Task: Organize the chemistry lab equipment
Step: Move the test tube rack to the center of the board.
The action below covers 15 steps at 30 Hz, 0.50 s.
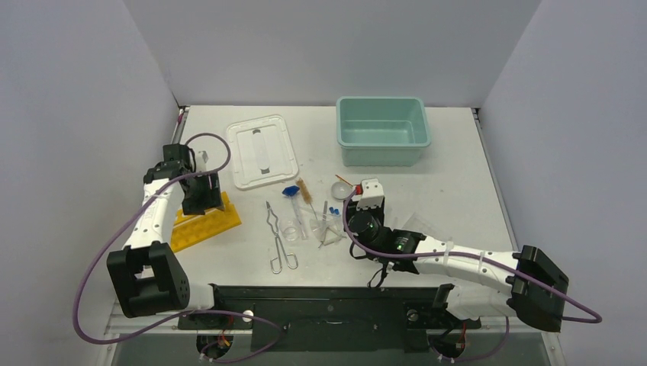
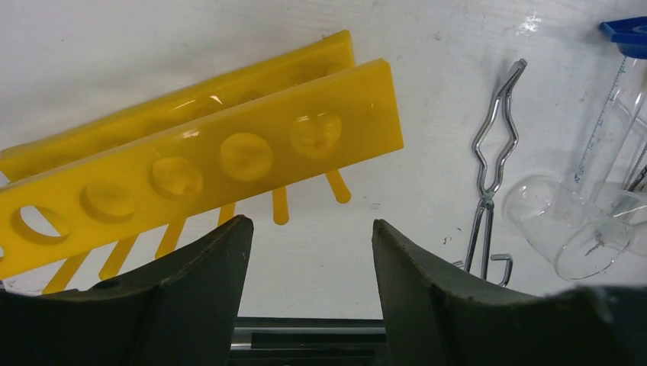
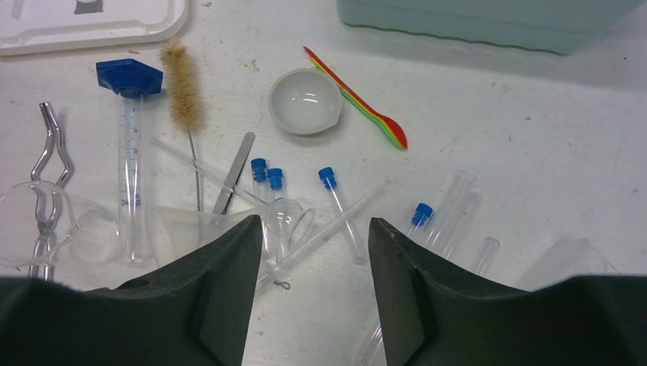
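The yellow holed rack lay on the left of the worktop, its long axis slanting from near-left to far-right. The left end effector hung over it, fingers parted with nothing between them. The metal tongs lay lengthwise near to far at the middle, loop handles toward the arms and tips pointing away. The right end effector, also parted and gripping nothing, hovered over the scattered blue-capped vials and clear tubes. The tan-bristled brush lay with its bristles at the far end, beside the round dish.
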{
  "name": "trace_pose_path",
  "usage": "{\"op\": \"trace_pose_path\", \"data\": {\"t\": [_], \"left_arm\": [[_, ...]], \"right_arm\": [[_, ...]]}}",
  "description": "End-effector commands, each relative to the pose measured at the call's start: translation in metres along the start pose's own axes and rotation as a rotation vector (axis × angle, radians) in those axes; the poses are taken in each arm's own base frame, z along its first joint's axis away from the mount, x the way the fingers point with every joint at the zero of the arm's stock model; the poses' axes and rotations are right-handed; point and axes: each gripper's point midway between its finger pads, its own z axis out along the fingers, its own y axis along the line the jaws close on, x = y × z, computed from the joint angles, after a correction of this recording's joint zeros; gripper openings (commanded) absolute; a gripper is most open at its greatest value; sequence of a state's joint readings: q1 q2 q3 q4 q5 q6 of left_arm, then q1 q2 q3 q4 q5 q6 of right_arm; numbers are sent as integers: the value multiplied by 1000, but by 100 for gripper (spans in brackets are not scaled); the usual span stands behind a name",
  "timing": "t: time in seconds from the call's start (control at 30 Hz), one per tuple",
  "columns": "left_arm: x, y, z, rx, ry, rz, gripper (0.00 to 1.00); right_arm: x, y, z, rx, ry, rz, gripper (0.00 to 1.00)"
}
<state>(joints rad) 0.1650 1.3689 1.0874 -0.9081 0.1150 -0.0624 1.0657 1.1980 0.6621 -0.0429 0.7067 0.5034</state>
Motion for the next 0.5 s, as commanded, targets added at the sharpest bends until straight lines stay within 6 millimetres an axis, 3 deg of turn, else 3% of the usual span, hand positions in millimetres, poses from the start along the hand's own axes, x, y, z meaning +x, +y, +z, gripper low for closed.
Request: {"op": "trace_pose_path", "data": {"t": [0.0,0.47], "left_arm": [[-42,-5,-7,17,-192,-32,56],[-46,6,13,-39,-187,-22,54]], "right_arm": [[-12,9,-5,-41,-49,80,49],[-2,16,-6,-81,-34,91,47]]}}
